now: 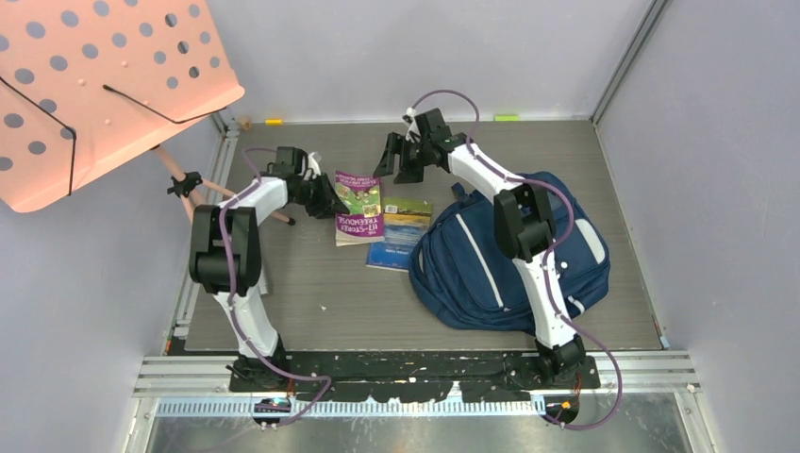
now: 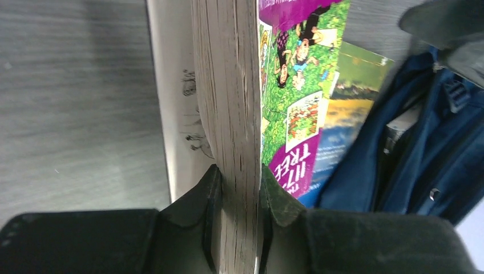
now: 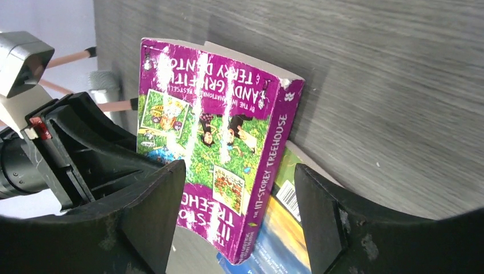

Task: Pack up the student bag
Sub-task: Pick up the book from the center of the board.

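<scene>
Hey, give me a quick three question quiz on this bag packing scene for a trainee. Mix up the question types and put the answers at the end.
1. True or false: the left gripper is shut on the purple book.
2. Multiple choice: in the top view, the student bag lies
A) left of the purple book
B) right of the blue-and-yellow book
C) on top of both books
3. Short answer: is the right gripper open or shut, and does it hold anything?

Key: 1 true; 2 B; 3 open, holding nothing.
</scene>
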Controlling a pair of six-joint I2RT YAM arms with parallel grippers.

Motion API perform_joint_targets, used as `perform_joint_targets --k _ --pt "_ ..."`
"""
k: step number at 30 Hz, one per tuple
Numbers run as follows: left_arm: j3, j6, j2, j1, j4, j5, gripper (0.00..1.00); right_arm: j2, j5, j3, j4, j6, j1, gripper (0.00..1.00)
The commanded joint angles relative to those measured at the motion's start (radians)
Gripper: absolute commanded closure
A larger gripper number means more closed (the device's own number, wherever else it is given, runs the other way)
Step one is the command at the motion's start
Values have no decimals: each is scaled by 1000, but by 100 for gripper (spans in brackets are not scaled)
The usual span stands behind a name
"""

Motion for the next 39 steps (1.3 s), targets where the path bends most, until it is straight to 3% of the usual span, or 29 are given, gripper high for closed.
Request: perform_joint_targets --k 1,4,12,17,31,39 --pt "-53 -102 -167 -10 164 88 100 -56 -200 -41 143 83 -34 25" --pt "-58 -126 -244 -7 149 115 100 -174 -331 -183 329 147 -60 26" --pt "-168 -281 -469 -7 355 169 100 -440 -356 -393 439 243 -112 25" --pt "-132 -307 -511 -9 366 202 100 -513 -382 -420 528 320 -112 24" --pt "-94 -354 -557 -9 465 244 100 -535 -294 -441 360 177 -74 24" --pt "-100 -352 -565 -10 491 272 100 -473 -365 -366 308 153 -35 25"
